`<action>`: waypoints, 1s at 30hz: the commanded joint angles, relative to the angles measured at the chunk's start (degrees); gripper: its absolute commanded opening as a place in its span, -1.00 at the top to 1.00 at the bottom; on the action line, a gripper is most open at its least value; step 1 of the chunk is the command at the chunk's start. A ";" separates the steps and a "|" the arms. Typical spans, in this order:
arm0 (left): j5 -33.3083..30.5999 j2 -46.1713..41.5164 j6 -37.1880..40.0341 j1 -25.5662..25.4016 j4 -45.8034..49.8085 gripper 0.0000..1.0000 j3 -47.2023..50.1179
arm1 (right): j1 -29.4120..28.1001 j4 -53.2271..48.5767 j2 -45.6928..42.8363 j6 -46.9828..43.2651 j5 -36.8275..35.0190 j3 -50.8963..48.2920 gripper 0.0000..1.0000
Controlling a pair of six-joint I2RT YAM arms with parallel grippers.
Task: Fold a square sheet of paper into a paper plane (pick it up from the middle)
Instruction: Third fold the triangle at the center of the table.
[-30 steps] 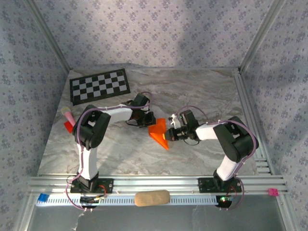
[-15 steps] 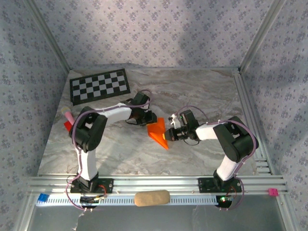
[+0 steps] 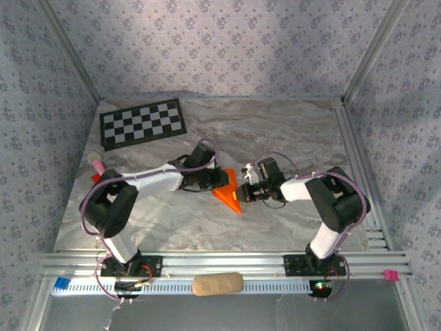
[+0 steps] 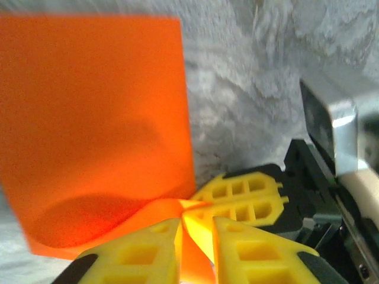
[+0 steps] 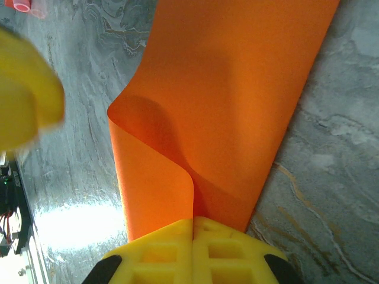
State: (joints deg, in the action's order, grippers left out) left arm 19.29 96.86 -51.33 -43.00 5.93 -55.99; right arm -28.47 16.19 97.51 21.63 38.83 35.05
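From where I stand, the fold is only half made. The orange sheet of paper [image 3: 227, 192] sits about mid-table as a creased wedge, its tip pointing toward the near side, with a pincer on either side of it. The right gripper [image 5: 193, 228] has its jaws pressed flat together on one edge of the sheet [image 5: 237, 89], where a loose flap bows up and curls over instead of lying flat. The left gripper [image 4: 195, 228] comes in from the opposite side. Its yellow fingers [image 4: 136, 254] stand a sliver apart and hover above the paper [image 4: 95, 118], clear of it. I would say the next move calls for the right side to act as anchor while the left draws the flap over and presses it down along a clean crease. A slack hold there would let the thin sheet slide. From above, the right gripper hides where it meets the paper, and the yellow blur [image 5: 23, 89] beside the sheet in the right wrist view is too smeared to name. The checkerboard sheet [image 3: 143, 123] lies well apart at the far left.
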 commanded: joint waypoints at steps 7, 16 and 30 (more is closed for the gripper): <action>1.12 -0.88 -10.27 -1.26 -16.39 0.83 8.99 | -0.18 0.07 2.00 0.62 -1.63 -0.99 1.00; 1.89 -2.53 -17.31 -1.13 -28.81 1.00 16.93 | -0.27 0.13 2.03 0.90 -2.02 -1.19 1.00; 0.46 -1.23 -14.82 -1.05 -25.67 1.00 16.27 | -0.36 0.16 2.42 0.94 -2.11 -1.04 1.00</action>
State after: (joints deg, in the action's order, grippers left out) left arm 20.12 96.36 -67.40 -44.36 -20.10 -39.00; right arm -28.47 16.99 97.69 22.31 38.85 34.74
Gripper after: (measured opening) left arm 0.063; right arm 0.051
